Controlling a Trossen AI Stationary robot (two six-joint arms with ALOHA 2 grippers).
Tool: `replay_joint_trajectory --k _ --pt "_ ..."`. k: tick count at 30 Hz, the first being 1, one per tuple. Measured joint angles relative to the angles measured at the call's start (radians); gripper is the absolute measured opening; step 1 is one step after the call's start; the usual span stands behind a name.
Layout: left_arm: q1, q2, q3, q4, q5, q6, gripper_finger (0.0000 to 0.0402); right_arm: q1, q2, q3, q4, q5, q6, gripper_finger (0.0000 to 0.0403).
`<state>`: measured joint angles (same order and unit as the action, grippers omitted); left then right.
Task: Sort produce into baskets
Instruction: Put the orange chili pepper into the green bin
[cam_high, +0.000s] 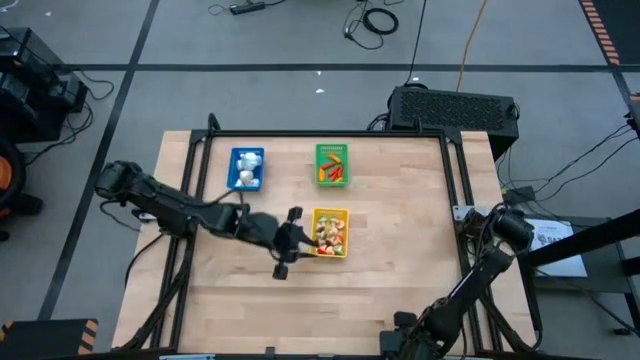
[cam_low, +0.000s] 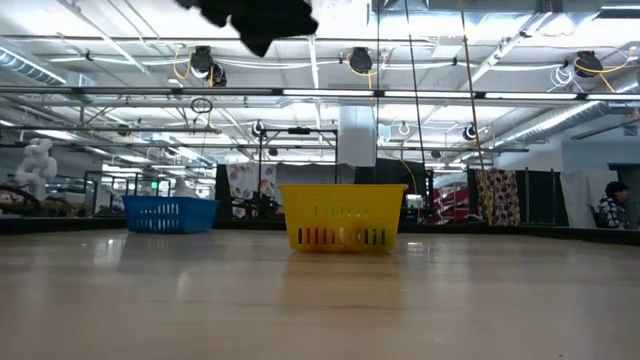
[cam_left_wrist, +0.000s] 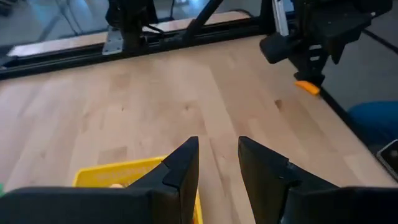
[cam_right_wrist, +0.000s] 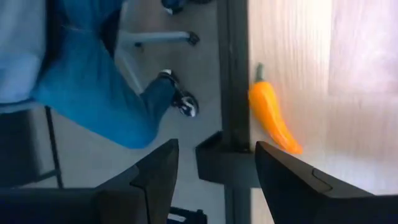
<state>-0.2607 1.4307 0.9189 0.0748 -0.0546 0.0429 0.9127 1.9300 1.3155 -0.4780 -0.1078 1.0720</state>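
We take the yellow basket as ref. Left hand hovers just beside its near-left edge, fingers part spread, pinching nothing. Blue basket and green basket sit beyond it on the surface. Right hand moves well apart at the surface edge, spread, near an orange pepper. Risk: a low approach may clip the rim, tipping the mixed produce out.

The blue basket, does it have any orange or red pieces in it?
No. In the high view the blue basket holds only white round pieces, while the orange and red ones lie in the green basket and yellow basket.
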Motion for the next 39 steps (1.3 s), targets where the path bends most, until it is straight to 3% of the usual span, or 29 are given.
replay_joint_trajectory --k 7,25,35,39 --pt "-0.049 0.009 -0.129 0.248 -0.074 -0.003 0.0121 0.004 0.049 0.000 -0.029 0.012 -0.011 0.0203" --pt "-0.047 0.009 -0.139 0.254 -0.081 0.042 0.0121 -0.003 0.015 0.000 -0.018 0.058 0.093 0.0203" --pt "-0.047 0.009 -0.139 0.257 -0.082 0.042 0.0121 -0.058 0.016 0.000 -0.009 0.053 0.689 0.0203" --pt "-0.047 0.009 -0.139 0.253 -0.080 0.042 0.0121 -0.063 0.016 0.000 -0.005 0.054 0.824 0.0203"
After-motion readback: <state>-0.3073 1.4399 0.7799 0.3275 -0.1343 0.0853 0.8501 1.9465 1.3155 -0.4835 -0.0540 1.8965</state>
